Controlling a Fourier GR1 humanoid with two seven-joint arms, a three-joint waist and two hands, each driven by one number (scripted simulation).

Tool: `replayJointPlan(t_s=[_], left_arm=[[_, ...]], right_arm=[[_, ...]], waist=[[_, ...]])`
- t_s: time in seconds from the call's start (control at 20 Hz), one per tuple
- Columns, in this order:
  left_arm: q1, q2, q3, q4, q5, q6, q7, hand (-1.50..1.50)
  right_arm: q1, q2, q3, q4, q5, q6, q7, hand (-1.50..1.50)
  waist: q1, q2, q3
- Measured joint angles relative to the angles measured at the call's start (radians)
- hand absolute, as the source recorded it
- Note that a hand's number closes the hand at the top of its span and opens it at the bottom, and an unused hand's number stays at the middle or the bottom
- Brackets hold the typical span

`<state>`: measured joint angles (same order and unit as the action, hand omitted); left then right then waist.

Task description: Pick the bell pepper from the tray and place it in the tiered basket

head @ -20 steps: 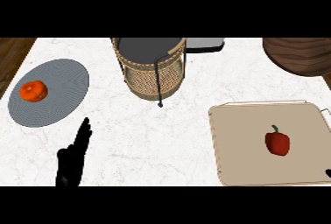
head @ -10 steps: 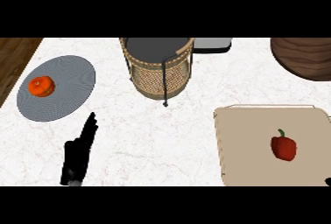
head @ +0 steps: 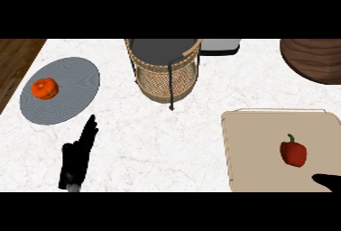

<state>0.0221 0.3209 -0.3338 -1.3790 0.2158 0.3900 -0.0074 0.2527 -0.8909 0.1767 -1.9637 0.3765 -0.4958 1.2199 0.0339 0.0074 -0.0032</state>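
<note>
- head view: a white marbled table fills most of the frame, with a brown wooden strip along its far left edge.
- bell pepper — red, green stem pointing away from the robot — lies on the beige tray, right of the tray's middle, with nothing touching it.
- the tray sits at the near right of the table; its near edge is cut off by the frame.
- tiered basket: woven sides, dark metal frame, upright at the top centre, well apart from the tray.
- left robot hand: lower left, over the table, fingers straight and together, pointing away toward the plate — open, holding nothing.
- right robot hand: only a black tip shows at the lower right corner, over the tray's near right part, near the pepper but apart from it; cannot tell whether it is open or closed.
- grey round plate at the upper left, just beyond the left robot hand; an orange round fruit sits on its left part.
- dark brown wooden bowl is cut by the top right edge; a pale grey object sits just right of the basket's top.
</note>
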Motion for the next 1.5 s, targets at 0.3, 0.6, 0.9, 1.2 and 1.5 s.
replayJointPlan(t_s=[0.3, 0.6, 0.9, 1.2, 1.5], left_arm=[[0.003, -0.018, -0.006, 0.011, -0.013, 0.001, -0.011, 0.00], [0.001, -0.027, 0.006, 0.010, -0.020, 0.004, -0.004, 0.00], [-0.001, -0.033, 0.015, 0.018, -0.026, 0.000, -0.004, 0.00], [0.015, -0.038, 0.016, 0.015, -0.035, 0.001, -0.014, 0.00], [0.016, -0.044, 0.036, 0.033, -0.032, -0.013, -0.027, 0.00]], right_arm=[[-0.118, 0.067, 0.076, 0.115, 0.015, 0.066, 0.036, -1.50], [-0.253, 0.146, 0.104, 0.216, 0.019, 0.121, 0.036, -1.50], [-0.321, 0.196, 0.114, 0.316, -0.006, 0.183, 0.032, -1.50], [-0.361, 0.230, 0.116, 0.396, -0.049, 0.251, 0.033, -1.50], [-0.400, 0.263, 0.098, 0.460, -0.072, 0.290, 0.019, -1.50]], waist=[[0.005, 0.001, 0.001], [-0.006, -0.002, 0.002], [-0.011, -0.004, 0.001], [-0.016, -0.005, 0.002], [-0.023, -0.006, 0.002]])
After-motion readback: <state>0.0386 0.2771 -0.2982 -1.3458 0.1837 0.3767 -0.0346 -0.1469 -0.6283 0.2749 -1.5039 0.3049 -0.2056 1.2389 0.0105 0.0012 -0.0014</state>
